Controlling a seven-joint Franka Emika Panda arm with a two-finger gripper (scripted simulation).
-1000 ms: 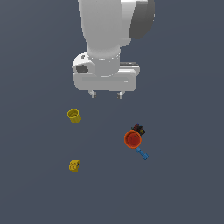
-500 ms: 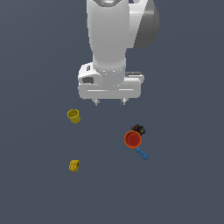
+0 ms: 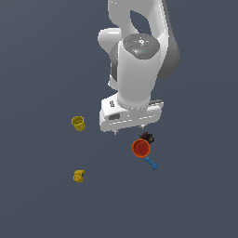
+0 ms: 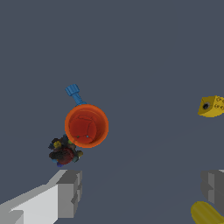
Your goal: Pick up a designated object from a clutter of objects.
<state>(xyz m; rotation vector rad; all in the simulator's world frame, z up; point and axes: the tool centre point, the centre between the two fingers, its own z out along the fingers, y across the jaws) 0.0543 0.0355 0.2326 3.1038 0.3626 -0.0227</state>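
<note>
Your gripper (image 3: 129, 131) hangs with its fingers (image 4: 70, 192) spread wide apart, gripping nothing. Just past them you see the black lump (image 4: 64, 151), touching the red cup (image 4: 86, 126). The blue piece (image 4: 75, 93) lies on the cup's far side, against its rim. The yellow cup (image 3: 78, 123) and yellow block (image 3: 78, 176) sit well apart.

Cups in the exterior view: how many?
2. Yellow cup at the exterior view's left, alone; orange-red cup under the gripper, between black object and blue piece. None seems hidden.
</note>
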